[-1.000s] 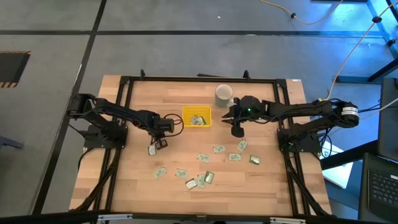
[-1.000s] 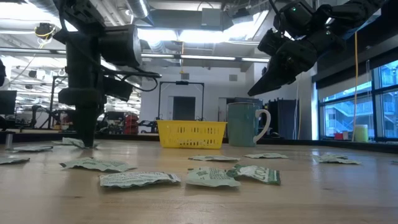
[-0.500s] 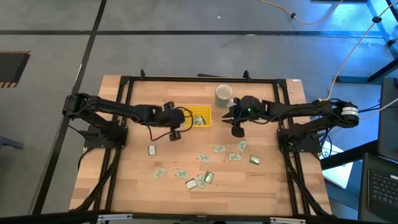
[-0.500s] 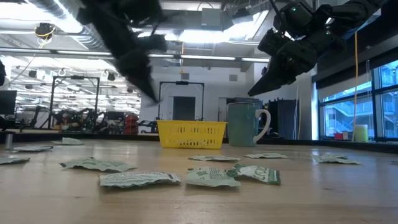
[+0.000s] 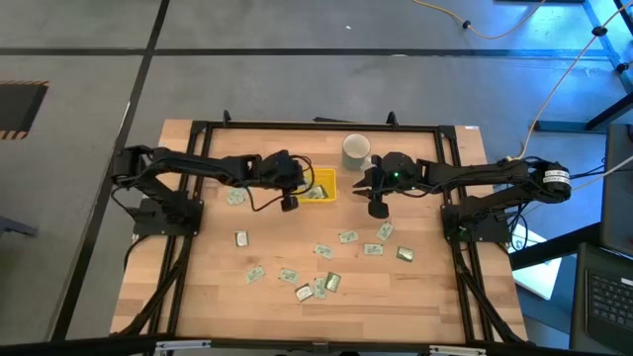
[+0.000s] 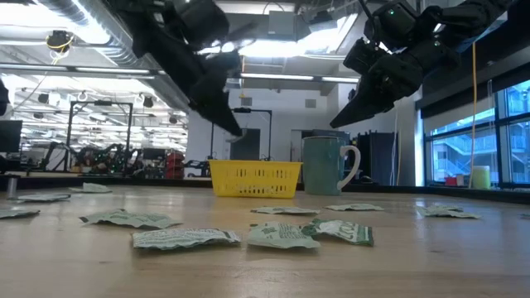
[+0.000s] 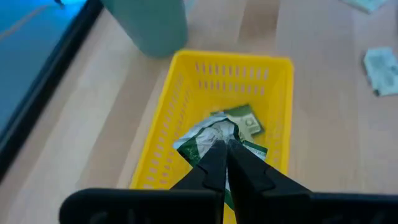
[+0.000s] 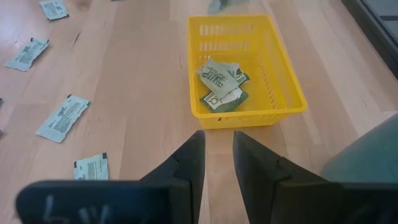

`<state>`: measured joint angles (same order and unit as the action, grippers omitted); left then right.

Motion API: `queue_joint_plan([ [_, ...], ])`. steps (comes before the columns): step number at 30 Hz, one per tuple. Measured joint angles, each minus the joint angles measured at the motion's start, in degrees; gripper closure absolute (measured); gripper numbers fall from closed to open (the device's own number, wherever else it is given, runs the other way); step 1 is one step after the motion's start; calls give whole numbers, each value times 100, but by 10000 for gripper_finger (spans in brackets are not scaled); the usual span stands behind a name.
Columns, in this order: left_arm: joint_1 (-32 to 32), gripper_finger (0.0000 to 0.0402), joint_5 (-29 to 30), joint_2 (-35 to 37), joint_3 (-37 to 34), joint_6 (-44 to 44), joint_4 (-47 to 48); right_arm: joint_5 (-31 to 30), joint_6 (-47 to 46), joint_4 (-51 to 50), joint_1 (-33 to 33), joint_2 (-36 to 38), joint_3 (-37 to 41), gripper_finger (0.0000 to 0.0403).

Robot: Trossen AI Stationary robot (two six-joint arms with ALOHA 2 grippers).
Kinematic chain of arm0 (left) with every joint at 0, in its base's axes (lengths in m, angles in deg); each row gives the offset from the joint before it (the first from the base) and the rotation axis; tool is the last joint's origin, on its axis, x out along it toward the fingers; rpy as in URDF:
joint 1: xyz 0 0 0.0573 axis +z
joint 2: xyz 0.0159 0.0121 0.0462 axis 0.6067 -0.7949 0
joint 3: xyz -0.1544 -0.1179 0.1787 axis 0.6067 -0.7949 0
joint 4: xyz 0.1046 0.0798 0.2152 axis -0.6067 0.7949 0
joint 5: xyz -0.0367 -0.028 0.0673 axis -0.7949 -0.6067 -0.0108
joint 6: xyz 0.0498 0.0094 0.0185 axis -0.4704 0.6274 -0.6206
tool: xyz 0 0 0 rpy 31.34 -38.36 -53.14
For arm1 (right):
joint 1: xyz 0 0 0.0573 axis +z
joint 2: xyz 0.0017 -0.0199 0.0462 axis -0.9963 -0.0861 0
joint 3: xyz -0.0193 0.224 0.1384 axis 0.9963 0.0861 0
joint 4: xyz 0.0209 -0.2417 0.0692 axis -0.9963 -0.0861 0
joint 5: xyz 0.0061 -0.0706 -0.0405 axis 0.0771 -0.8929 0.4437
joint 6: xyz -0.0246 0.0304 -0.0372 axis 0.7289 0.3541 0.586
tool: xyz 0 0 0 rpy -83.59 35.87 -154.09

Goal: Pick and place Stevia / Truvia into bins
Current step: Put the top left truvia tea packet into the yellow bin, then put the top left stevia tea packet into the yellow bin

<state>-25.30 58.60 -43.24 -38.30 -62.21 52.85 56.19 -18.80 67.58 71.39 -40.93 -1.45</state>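
The yellow tray (image 5: pixel 313 174) stands on the table's far middle and holds a few green-and-white sachets (image 8: pixel 220 84). Several more sachets lie flat on the wood nearer me, such as one (image 5: pixel 348 236) and another (image 5: pixel 240 237). My left gripper (image 5: pixel 289 203) is raised at the tray's left near corner, slanting down toward it, fingers shut (image 7: pixel 222 147). My right gripper (image 5: pixel 377 206) hangs raised just right of the tray, open with a narrow gap (image 8: pixel 217 144), and touches nothing. My left gripper has its fingers shut in the air over the tray's left end (image 7: pixel 155 146). A green-and-white sachet is between them; the other sachets seen past the fingertips (image 7: pixel 214 132) lie in the tray.
A pale mug (image 5: pixel 356 150) stands right of the tray's far corner, close to my right arm. A black frame (image 5: pixel 198 129) runs around the table. One sachet (image 5: pixel 234 196) lies left of the tray. Bare wood lies between the tray and the scattered sachets.
My left gripper has risen from the table beside the sachet at the left and swung right and toward the far edge, ending at the tray's left near corner. It has tipped from pointing straight down to a slant. My right arm has kept still.
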Motion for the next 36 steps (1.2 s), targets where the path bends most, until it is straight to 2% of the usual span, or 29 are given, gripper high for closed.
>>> queue_joint_plan([
  [7, 173, 396, -94, -469, 1, -2, -10, 0, 2, 2, -2, 0, 0, 315],
  [17, 204, 394, -112, -696, 2, -4, 9, -2, 2, 2, 0, 0, 0, 315],
  [28, 200, 370, 172, -671, 2, -4, 68, 0, 2, 2, 0, 0, -2, 315],
  [36, 193, 340, 196, -74, 2, -34, 394, -1, 2, -10, 0, -1, -2, 315],
])
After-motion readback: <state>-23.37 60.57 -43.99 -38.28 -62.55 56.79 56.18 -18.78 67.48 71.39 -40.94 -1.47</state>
